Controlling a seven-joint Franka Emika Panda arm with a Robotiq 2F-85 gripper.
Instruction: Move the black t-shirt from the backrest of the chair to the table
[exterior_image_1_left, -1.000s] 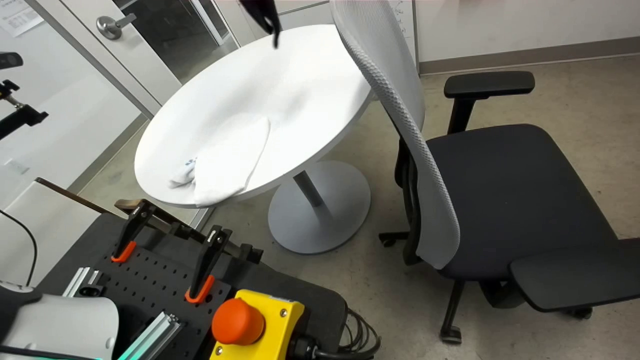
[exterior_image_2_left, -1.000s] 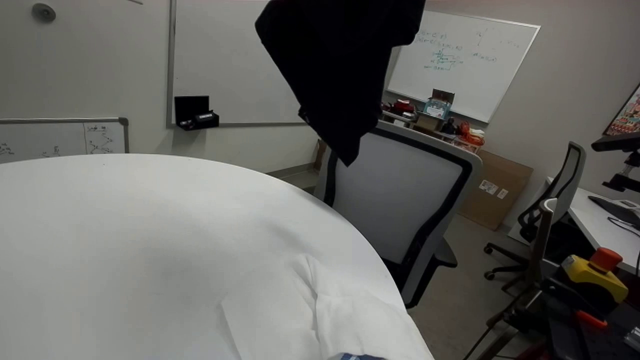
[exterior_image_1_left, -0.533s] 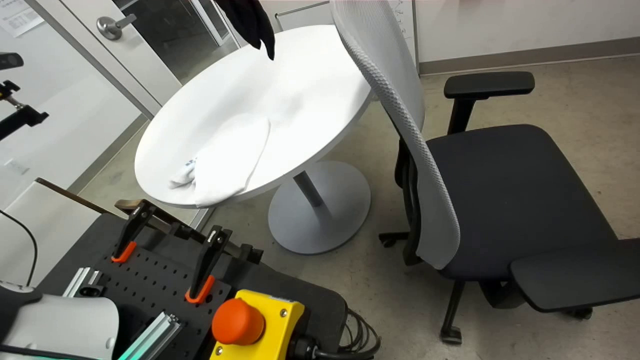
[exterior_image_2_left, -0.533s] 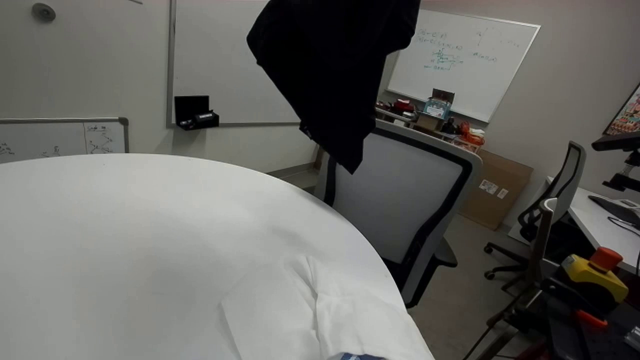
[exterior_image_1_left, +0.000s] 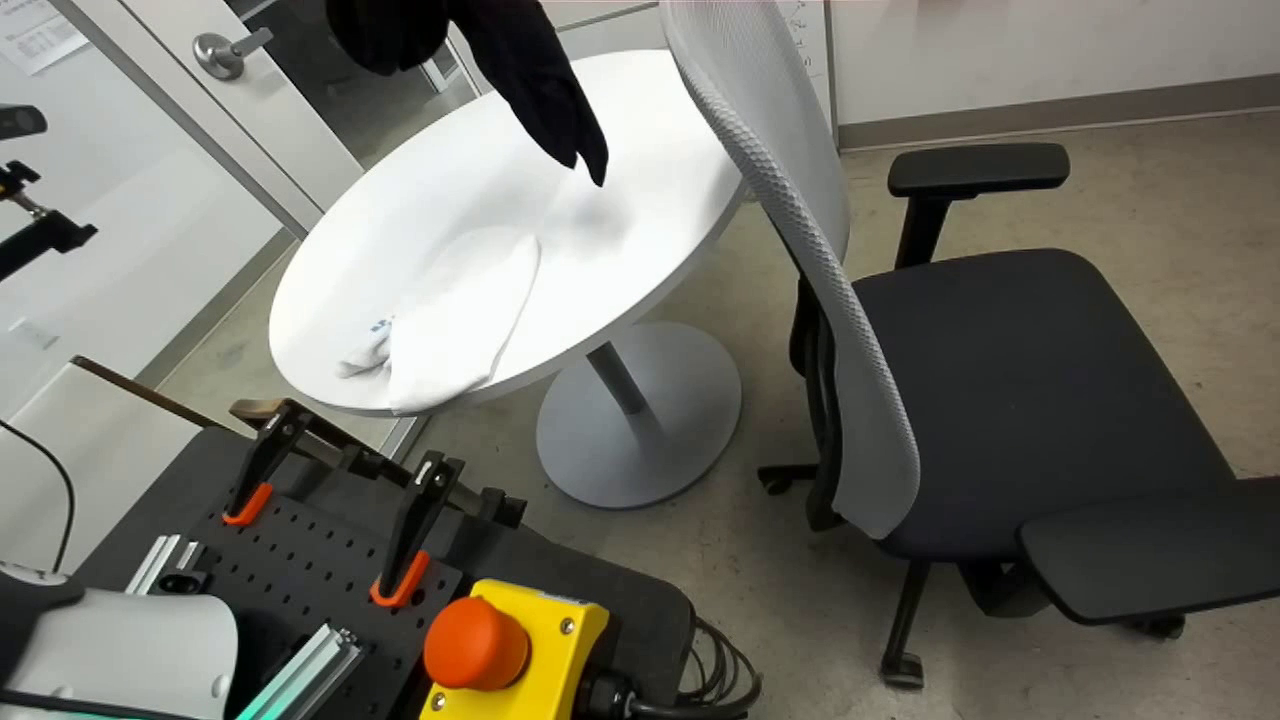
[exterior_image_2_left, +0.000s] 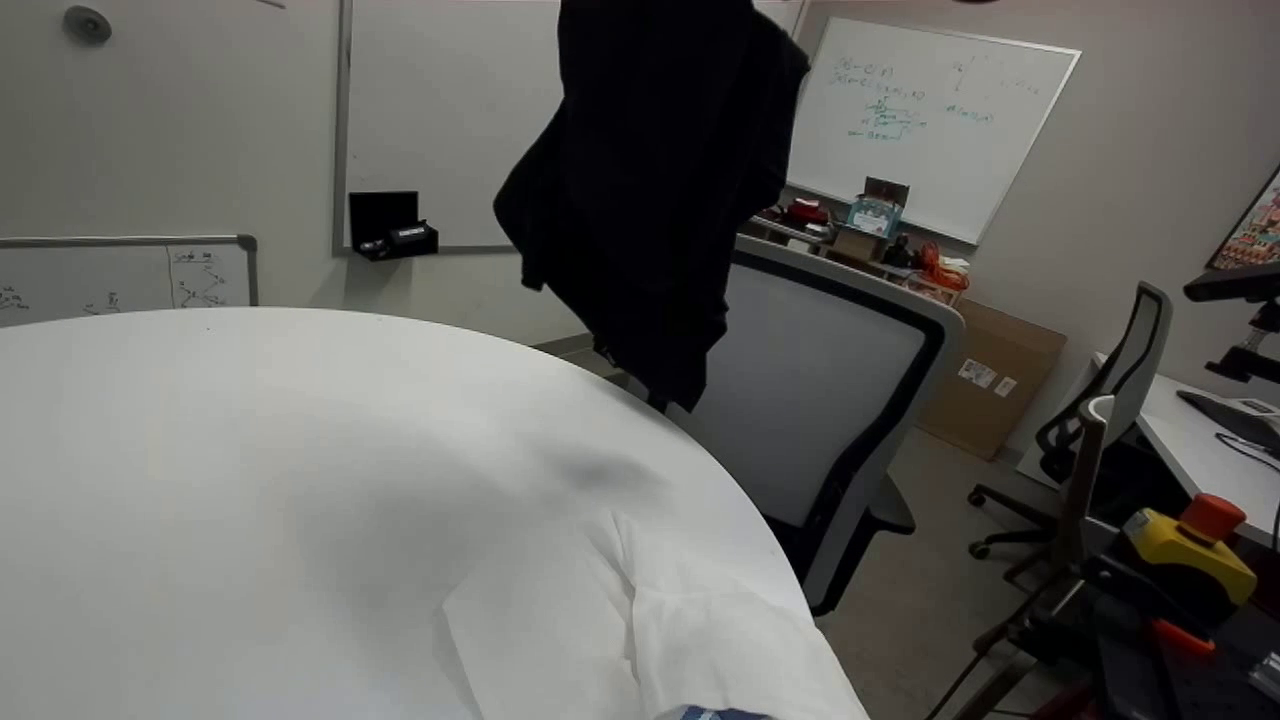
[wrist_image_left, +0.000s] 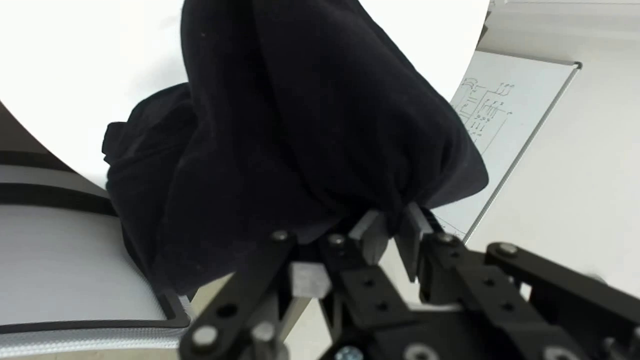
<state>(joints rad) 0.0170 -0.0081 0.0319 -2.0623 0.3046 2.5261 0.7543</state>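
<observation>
- The gripper (wrist_image_left: 392, 227) is clenched on a bunched fold of the black shirt (wrist_image_left: 300, 125), low and right of centre in the wrist view.
- The shirt hangs in the air from this grip, filling the middle and upper middle of the wrist view.
- In an exterior view, the shirt (exterior_image_1_left: 530, 90) hangs in from the top edge, left of centre; its tip is above the table (exterior_image_1_left: 430, 190) and left of the backrest (exterior_image_1_left: 800, 200), with a gap between.
- In an exterior view, the shirt (exterior_image_2_left: 650, 200) hangs at upper middle, its tip clear of the table; a shadow (exterior_image_2_left: 595, 470) lies on the table, lower in the frame.
- The chair (exterior_image_1_left: 1040, 400) takes up the right half of an exterior view, its backrest beside the table.
- In an exterior view, left of centre, a white cloth (exterior_image_1_left: 460, 330) lies on the table by its rim.
- In an exterior view, a yellow box (exterior_image_1_left: 555, 640) with an orange button (exterior_image_1_left: 475, 643) sits at the bottom edge, two black clamps (exterior_image_1_left: 418, 520) at its upper left.
</observation>
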